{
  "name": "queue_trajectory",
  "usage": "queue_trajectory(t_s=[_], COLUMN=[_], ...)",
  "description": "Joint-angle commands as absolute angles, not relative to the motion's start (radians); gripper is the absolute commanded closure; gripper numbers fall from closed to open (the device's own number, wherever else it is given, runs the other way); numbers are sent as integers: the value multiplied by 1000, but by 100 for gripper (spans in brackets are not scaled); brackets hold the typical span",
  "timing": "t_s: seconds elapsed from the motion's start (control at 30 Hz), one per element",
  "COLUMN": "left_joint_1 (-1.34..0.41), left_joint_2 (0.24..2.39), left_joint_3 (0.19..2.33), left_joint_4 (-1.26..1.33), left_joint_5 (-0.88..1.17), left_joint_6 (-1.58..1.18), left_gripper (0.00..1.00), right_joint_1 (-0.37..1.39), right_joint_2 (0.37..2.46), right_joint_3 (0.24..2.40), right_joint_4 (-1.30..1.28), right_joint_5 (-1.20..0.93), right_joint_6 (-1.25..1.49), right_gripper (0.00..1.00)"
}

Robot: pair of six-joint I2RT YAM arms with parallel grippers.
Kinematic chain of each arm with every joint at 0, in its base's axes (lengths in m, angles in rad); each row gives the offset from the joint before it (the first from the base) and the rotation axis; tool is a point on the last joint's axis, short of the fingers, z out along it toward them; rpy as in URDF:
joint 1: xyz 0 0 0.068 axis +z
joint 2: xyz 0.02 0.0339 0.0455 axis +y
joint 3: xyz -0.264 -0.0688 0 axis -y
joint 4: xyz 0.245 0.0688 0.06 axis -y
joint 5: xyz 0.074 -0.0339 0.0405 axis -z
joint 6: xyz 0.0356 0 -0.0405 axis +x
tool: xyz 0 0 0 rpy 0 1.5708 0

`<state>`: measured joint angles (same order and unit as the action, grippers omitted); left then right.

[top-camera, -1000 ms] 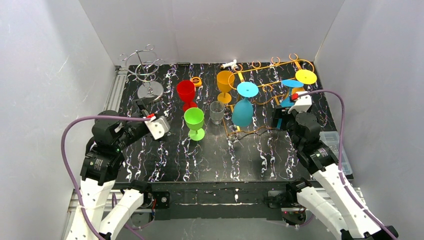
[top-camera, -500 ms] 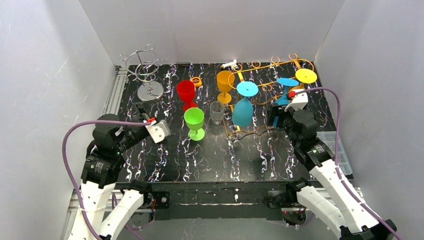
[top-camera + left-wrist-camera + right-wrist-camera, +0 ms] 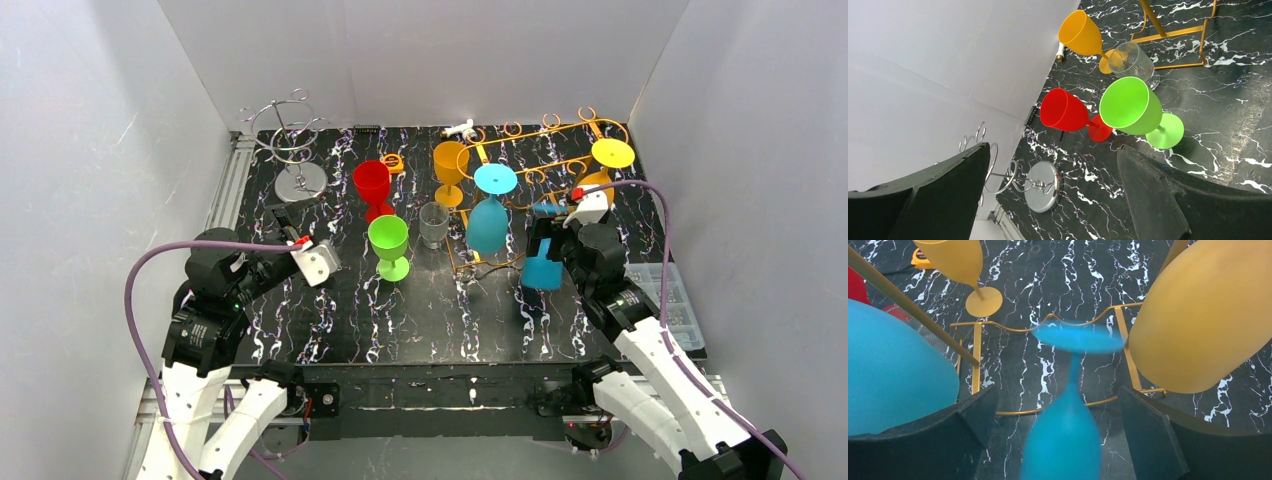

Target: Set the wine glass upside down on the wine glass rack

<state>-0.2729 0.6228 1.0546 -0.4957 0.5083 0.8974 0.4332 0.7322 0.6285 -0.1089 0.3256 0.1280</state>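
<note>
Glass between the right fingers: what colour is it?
The glass is blue throughout; the right wrist view shows it best.

We find no word, number or brand that we can read in any view. The small orange object (image 3: 923, 260) lying on the marbled table (image 3: 1058, 285) carries a dark label, but its print is too small and blurred for us to make out.

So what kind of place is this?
Probably a robot test lab: plain grey walls box in a black table, two robot arms sit at its edge, and bright wine glasses stand on it.
</note>
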Motion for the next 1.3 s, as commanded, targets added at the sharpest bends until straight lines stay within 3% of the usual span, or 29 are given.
queue_trajectory(t_s=[0.0, 0.2, 0.47, 0.6, 0.7, 0.87, 1.27], left_joint_1=[-274, -274, -274, -274, -275, -275, -274], left_joint_2=[626, 619, 635, 636, 637, 628, 614], left_joint_3=[1065, 1058, 1080, 1073, 1081, 1084, 1077], left_joint_4=[-514, -505, -529, -527, -532, -549, -568], left_joint_5=[515, 521, 536, 551, 551, 543, 543], left_joint_6=[888, 883, 832, 832, 834, 844, 855], left_gripper=[2, 2, 2, 2, 2, 2, 2], right_joint_1=[431, 431, 433, 433, 433, 432, 431], right_joint_2=[722, 706, 618, 639, 679, 681, 752], right_joint_3=[634, 653, 583, 570, 562, 465, 356], right_joint_4=[-61, -75, -258, -316, -321, -208, 122], right_joint_5=[307, 309, 267, 346, 357, 380, 474], right_joint_6=[150, 158, 321, 387, 494, 691, 820], right_gripper=[2, 9, 2, 2, 12, 23, 24])
